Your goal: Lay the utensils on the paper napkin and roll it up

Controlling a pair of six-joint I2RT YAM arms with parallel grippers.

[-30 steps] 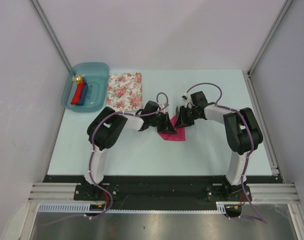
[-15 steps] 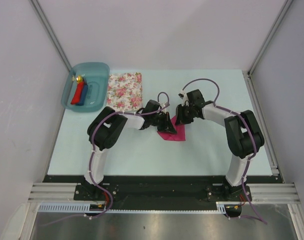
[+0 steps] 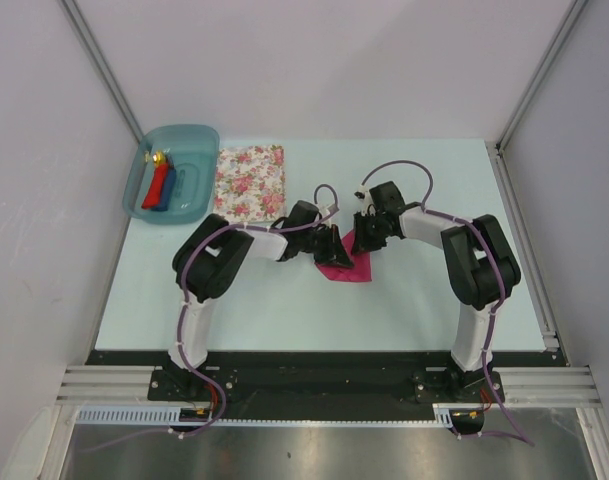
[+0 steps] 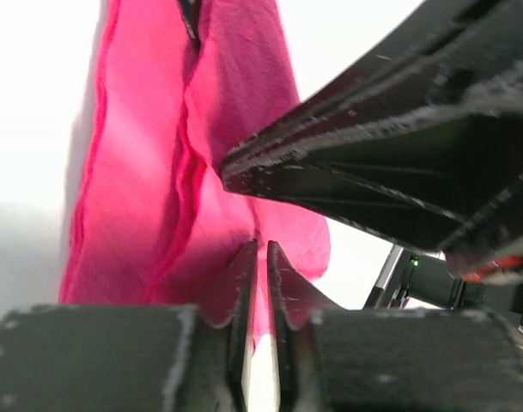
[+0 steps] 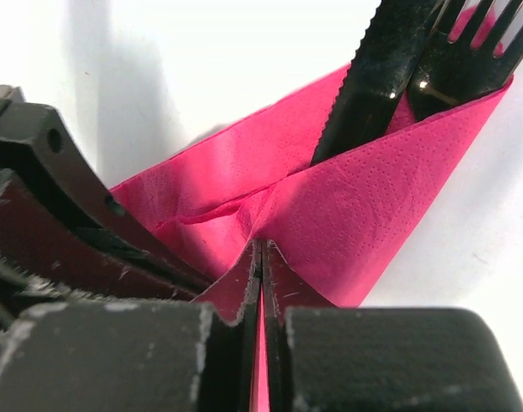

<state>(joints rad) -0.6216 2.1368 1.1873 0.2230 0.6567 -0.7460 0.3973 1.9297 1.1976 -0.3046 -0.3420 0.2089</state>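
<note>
Paper napkin (image 3: 346, 266), folded over the knife (image 5: 377, 73) and fork (image 5: 467, 60), lies mid-frame on the table (image 3: 264, 300) in the top view. Both utensil tips protrude at upper right of the right wrist view. Right gripper (image 5: 261, 247) pinches the fold; left gripper (image 4: 261, 251) fingers stand a narrow slit apart.

The overhead view is bright, even and sharp, with only faint soft shadows beneath the arms (image 3: 214, 265). Both wrist views blow the table (image 4: 29, 103) out to pure white toward 10 o'clock. The napkin (image 4: 141, 189) glows oversaturated. The fingers (image 5: 115, 360) at 6 o'clock are blurred and grainy, and small glints mark the knife (image 5: 373, 77).
</note>
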